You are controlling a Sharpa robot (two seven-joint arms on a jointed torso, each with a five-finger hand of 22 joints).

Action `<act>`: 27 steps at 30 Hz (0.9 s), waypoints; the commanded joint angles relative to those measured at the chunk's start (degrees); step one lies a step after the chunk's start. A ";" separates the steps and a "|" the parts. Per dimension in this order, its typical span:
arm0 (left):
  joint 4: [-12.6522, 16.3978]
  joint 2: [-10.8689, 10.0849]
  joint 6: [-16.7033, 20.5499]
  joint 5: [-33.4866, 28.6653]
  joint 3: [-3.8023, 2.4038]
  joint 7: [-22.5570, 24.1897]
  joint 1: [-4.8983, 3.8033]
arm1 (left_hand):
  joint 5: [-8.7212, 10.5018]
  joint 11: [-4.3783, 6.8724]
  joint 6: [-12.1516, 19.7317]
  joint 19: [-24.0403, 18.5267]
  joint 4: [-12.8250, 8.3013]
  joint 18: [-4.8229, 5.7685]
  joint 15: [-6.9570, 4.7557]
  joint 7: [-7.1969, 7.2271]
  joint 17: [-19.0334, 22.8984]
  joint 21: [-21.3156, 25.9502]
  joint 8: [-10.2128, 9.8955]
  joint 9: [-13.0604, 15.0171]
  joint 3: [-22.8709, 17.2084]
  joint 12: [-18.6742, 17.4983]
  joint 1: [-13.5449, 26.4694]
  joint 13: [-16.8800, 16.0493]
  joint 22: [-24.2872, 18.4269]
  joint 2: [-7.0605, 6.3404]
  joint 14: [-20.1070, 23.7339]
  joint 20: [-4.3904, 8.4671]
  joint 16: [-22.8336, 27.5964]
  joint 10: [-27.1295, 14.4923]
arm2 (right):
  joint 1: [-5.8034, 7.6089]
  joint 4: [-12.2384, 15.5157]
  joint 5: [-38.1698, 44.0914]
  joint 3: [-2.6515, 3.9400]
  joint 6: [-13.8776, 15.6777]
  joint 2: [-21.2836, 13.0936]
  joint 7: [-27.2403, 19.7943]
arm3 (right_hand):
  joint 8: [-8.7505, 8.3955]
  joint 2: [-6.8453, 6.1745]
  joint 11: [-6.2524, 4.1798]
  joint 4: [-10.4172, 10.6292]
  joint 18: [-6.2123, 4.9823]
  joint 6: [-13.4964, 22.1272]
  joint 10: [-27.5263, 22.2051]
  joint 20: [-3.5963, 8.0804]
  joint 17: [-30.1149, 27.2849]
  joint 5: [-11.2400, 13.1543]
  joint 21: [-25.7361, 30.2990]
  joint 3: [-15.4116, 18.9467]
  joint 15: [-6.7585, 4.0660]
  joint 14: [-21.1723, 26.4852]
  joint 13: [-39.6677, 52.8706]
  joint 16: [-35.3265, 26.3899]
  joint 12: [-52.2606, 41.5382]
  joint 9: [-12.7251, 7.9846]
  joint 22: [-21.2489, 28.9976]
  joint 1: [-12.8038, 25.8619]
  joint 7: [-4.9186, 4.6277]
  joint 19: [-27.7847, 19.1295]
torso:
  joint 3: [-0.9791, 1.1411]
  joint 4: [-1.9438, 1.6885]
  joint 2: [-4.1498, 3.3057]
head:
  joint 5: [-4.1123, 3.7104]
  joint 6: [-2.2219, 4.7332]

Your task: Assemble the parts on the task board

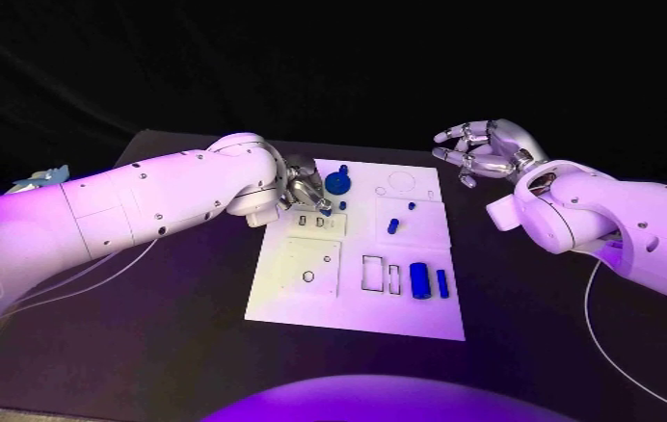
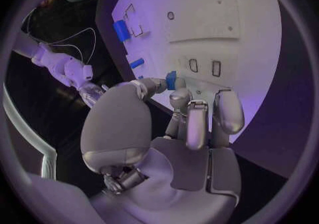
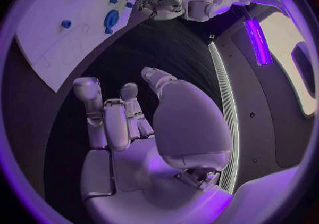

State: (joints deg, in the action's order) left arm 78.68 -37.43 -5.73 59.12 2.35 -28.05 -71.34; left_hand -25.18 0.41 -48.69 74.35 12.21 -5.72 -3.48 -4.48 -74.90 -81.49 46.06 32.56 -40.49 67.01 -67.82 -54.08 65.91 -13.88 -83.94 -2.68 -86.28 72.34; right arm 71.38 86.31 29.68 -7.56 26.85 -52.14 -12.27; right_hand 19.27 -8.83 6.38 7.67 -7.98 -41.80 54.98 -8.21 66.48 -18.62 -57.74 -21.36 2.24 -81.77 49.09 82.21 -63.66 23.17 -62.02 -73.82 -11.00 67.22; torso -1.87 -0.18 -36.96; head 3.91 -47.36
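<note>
Dark bench (image 1: 167,345) beneath the working area, its surface running from the near edge to a far edge that meets a black backdrop. A small pale object (image 1: 40,177) lies beyond the bench's left edge, too small to identify. Thin white cables (image 1: 84,282) trail across the bench on the left, and 1 more (image 1: 595,330) on the right.
</note>
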 commanded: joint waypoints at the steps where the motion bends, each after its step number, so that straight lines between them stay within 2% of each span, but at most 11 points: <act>1: 0.24 -0.10 1.02 4.04 -0.01 -0.65 0.15 | -0.40 0.05 -0.72 0.55 -11.69 0.69 -0.39 0.44 -7.20 -0.42 0.06 0.02 -11.41 0.25 0.51 -0.16 0.28 0.01 -4.17 0.07 -0.25 0.55 | -0.04 0.07 -0.16 0.00 0.08 0.05 -0.08 | 0.26 -0.21 -0.13 0.28 0.01 0.03 0.06 0.19 -0.02 0.04 0.38 -0.11 -0.24 -0.10 -0.05 -0.32 -0.21 -0.05 0.01 0.41 -0.10 -0.29 | -0.01 0.06 0.02 | 0.33 -0.06; 8: 0.16 -0.27 0.43 5.37 0.03 -1.57 0.60 | -1.48 0.19 -1.05 0.80 -11.89 0.76 -0.52 0.58 -7.37 -0.63 -0.03 0.16 -11.47 0.46 0.74 -0.55 0.69 -0.26 -4.22 0.20 -0.35 0.95 | -0.12 -0.05 -0.16 -0.01 0.26 0.11 -0.07 | 0.31 -0.18 -0.13 0.36 0.00 0.06 0.02 0.20 -0.07 0.13 0.47 -0.13 -0.24 -0.09 -0.16 -0.34 -0.18 -0.08 0.07 0.49 -0.11 -0.33 | -0.06 0.17 0.02 | 0.53 -0.02; 18: -0.41 -0.05 -2.12 5.61 0.05 -2.32 0.84 | -1.69 0.21 -1.13 0.95 -11.92 0.81 -0.55 0.60 -7.34 -0.72 -0.04 0.19 -11.48 0.48 0.77 -0.59 0.92 -0.30 -4.21 0.22 -0.34 1.01 | -0.19 -0.09 -0.16 -0.01 0.33 0.20 -0.11 | 0.33 -0.16 -0.13 0.40 -0.01 0.08 0.02 0.20 -0.05 0.15 0.49 -0.14 -0.24 -0.09 -0.19 -0.34 -0.18 -0.09 0.07 0.52 -0.11 -0.33 | -0.01 0.22 -0.07 | 0.68 0.00; 27: -1.12 0.30 -2.91 5.60 0.08 -2.46 1.08 | -1.79 0.23 -1.16 0.98 -11.94 0.82 -0.56 0.61 -7.31 -0.75 -0.04 0.21 -11.48 0.37 0.79 -0.43 0.97 -0.31 -4.20 0.24 -0.33 0.95 | -0.24 -0.16 -0.16 -0.01 0.30 0.30 -0.14 | 0.36 -0.14 -0.12 0.45 0.01 0.10 0.01 0.20 0.02 0.16 0.45 -0.16 -0.24 -0.12 -0.24 -0.31 -0.18 -0.10 0.02 0.57 -0.11 -0.28 | -0.11 0.25 -0.12 | 0.55 -0.09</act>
State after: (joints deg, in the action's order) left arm 77.56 -37.30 -7.06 64.30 2.45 -30.26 -70.28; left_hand -26.81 0.68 -49.41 74.95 12.21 -5.73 -3.67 -3.97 -74.90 -81.93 45.92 32.72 -40.49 67.29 -66.88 -54.57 66.83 -14.82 -84.14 -2.48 -86.28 73.06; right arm 71.20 86.15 29.49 -7.57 27.31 -51.91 -12.21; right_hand 19.27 -8.83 6.40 7.84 -7.97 -41.80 55.00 -8.21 66.48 -18.62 -57.46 -21.52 2.24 -81.77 48.90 82.21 -63.66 23.12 -62.02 -73.82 -11.00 67.21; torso -1.91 0.05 -37.05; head 4.50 -47.41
